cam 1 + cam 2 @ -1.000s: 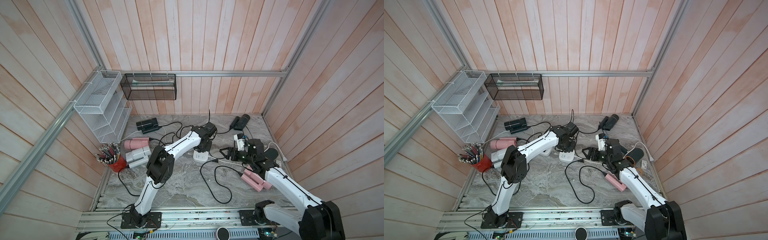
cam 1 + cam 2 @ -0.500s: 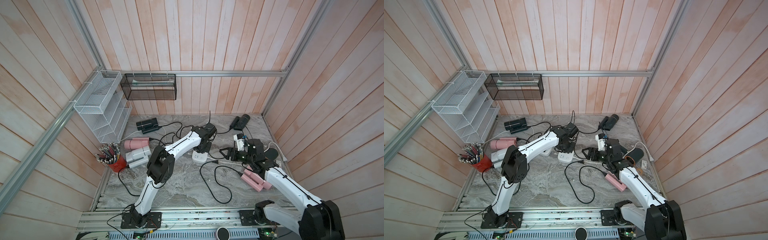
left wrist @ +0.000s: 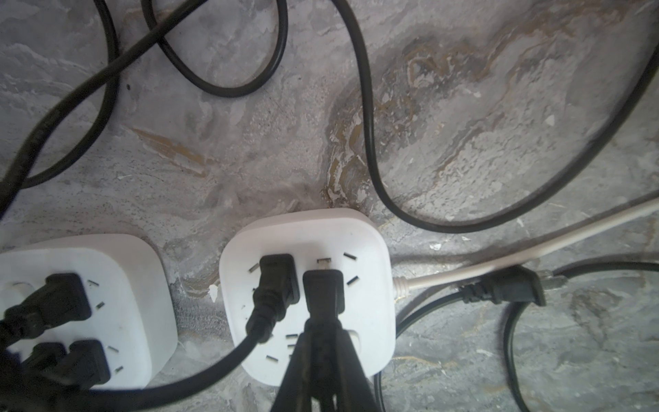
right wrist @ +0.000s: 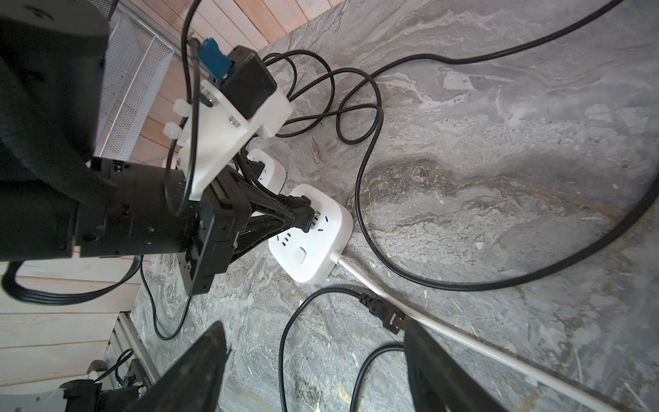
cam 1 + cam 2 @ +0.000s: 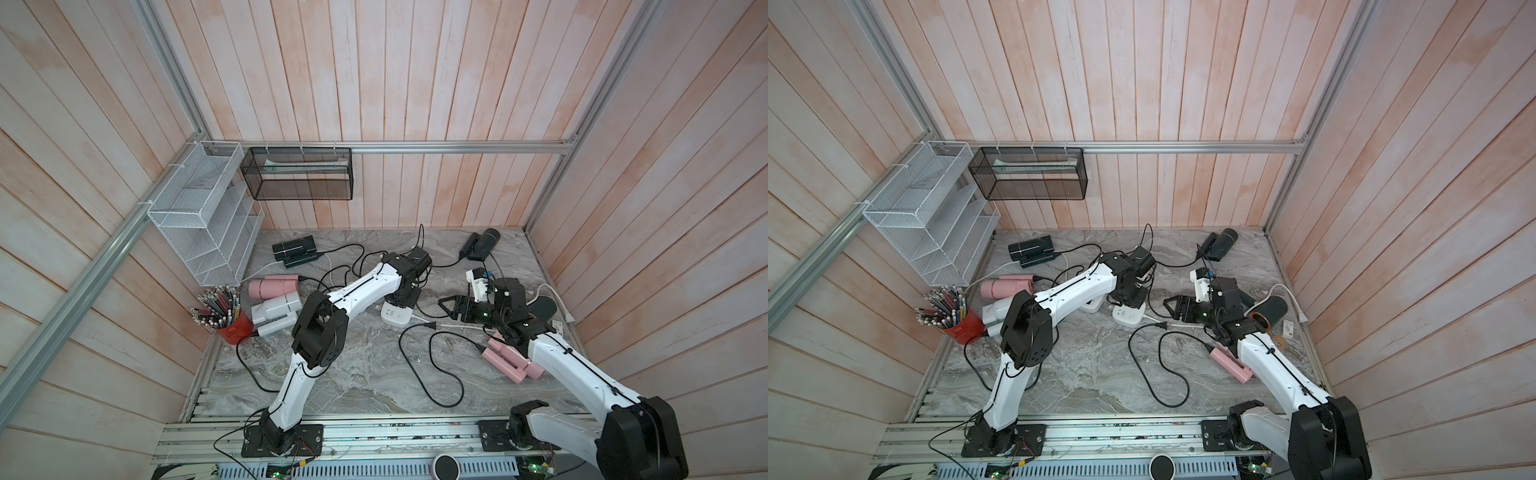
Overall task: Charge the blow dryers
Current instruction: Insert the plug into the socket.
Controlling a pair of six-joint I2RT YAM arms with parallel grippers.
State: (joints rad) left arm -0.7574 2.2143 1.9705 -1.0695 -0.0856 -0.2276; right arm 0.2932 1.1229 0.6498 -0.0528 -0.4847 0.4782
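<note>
Loose plug [image 4: 383, 314] lies prongs-first just ahead of our right gripper [image 4: 313, 326], whose jaws stand wide and empty. Our left gripper [image 3: 322, 339] clamps a second plug [image 3: 322, 285] on the power strip [image 3: 367, 242].

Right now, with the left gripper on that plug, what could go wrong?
1. The left gripper is shut on a plug in the power strip; pulling back without opening could drag the strip or unseat the plug.
2. A loose plug lies against the white cord; the open right gripper might pinch both.
3. The black cord loops nearby could snag an arm.
</note>
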